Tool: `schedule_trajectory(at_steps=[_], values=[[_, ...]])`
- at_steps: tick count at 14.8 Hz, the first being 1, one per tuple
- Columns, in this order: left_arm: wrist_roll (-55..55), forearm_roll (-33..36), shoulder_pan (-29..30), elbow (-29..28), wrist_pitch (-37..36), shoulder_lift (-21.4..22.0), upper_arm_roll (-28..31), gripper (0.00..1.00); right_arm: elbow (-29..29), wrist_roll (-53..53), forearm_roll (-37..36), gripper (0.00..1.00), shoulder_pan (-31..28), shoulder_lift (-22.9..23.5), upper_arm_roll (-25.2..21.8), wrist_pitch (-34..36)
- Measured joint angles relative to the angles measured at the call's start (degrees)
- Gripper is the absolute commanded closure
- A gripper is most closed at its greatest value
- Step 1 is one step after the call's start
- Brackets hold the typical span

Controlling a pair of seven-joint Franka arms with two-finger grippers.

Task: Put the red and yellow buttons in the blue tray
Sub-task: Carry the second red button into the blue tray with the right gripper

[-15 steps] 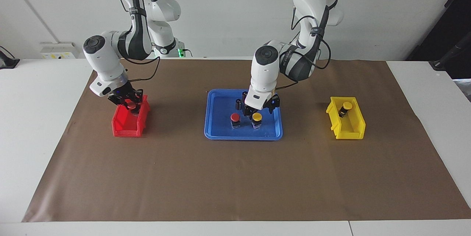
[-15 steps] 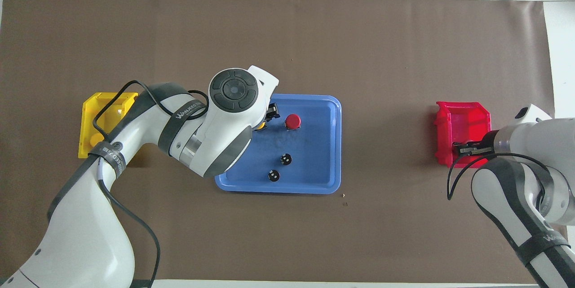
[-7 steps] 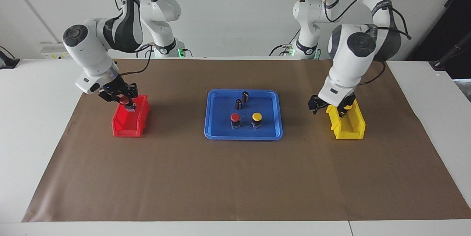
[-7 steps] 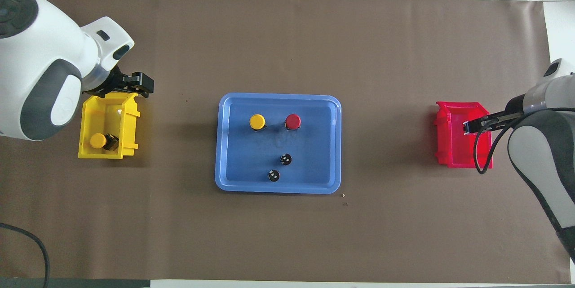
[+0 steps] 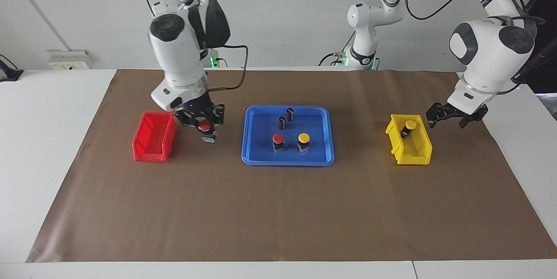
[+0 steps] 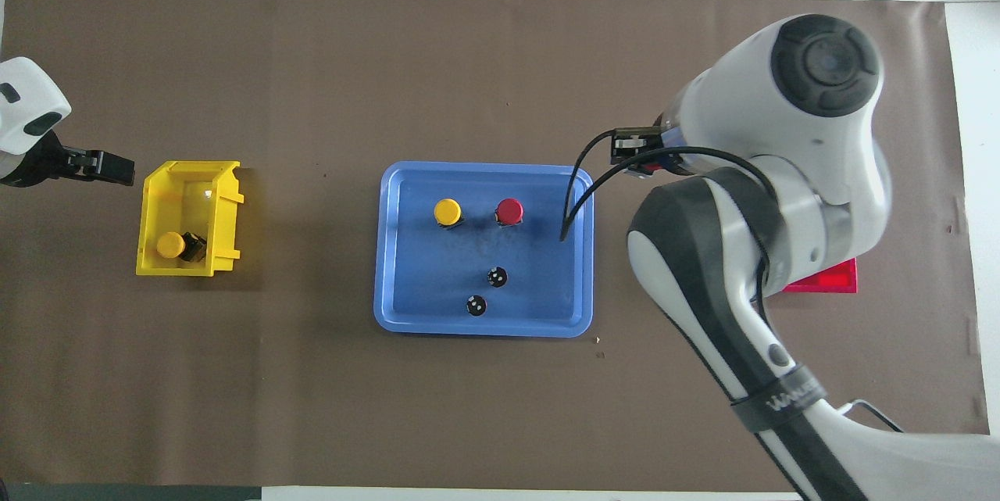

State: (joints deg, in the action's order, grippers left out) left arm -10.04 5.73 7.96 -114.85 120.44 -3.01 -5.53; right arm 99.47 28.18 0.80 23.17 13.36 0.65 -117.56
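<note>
The blue tray (image 5: 254,153) (image 6: 408,305) holds a red button (image 5: 278,139) (image 6: 509,210) and a yellow button (image 5: 303,138) (image 6: 447,212), standing side by side. My right gripper (image 5: 204,126) (image 6: 634,151) is shut on another red button (image 5: 204,128), held in the air over the mat between the red bin (image 5: 152,137) and the tray. A second yellow button (image 5: 408,125) (image 6: 170,245) lies in the yellow bin (image 5: 413,150) (image 6: 187,173). My left gripper (image 5: 450,118) (image 6: 109,166) hangs open and empty beside that bin, toward the left arm's end of the table.
Two small dark cylinders (image 5: 290,114) (image 5: 282,122) stand in the tray, nearer the robots than the buttons. A brown mat (image 5: 278,209) covers the table. In the overhead view the right arm hides most of the red bin (image 6: 824,280).
My right gripper lifted the red button out of the red bin and carried it toward the tray. My left gripper swung from the tray past the yellow bin to the table's end.
</note>
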Motion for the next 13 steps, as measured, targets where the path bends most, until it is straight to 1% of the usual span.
schedule_trajectory(at_steps=[1, 2, 4, 7, 10, 11, 12, 13], values=[[0.0, 0.0, 0.1, -2.8, 2.4, 0.4, 0.0, 0.26, 0.0, 2.3, 0.0, 0.77, 1.7, 1.9, 0.0, -1.6], [0.0, 0.0, 0.1, -4.4, 3.6, 0.7, -0.1, 0.28, 0.2, 3.2, 0.0, 0.77, 2.4, 3.5, 0.0, -2.8], [0.1, -0.1, 0.0, -5.3, 4.0, 1.0, -0.6, 0.29, 1.6, 3.3, 0.0, 0.77, 2.3, 4.9, -0.4, -4.6], [2.2, -0.8, -0.9, -5.9, 4.0, 1.2, -1.2, 0.29, 4.1, 3.3, 0.0, 0.77, 2.2, 4.6, -0.2, -6.2], [3.8, -0.9, -1.8, -8.2, 4.0, 1.6, -1.5, 0.29, 5.2, 3.3, 0.0, 0.75, 3.1, 4.5, 0.3, -7.6], [3.9, -0.9, -1.8, -8.9, 4.0, 1.8, -1.5, 0.29, 5.7, 3.4, 0.0, 0.74, 3.5, 4.5, 0.3, -8.0], [3.9, -1.0, -1.8, -9.6, 4.0, 2.1, -1.4, 0.29, 6.3, 3.5, 0.0, 0.7, 3.8, 4.5, 0.3, -8.4], [4.0, -1.0, -1.7, -10.1, 4.0, 2.4, -1.4, 0.29, 6.8, 3.5, 0.0, 0.68, 3.9, 4.5, 0.3, -8.7]])
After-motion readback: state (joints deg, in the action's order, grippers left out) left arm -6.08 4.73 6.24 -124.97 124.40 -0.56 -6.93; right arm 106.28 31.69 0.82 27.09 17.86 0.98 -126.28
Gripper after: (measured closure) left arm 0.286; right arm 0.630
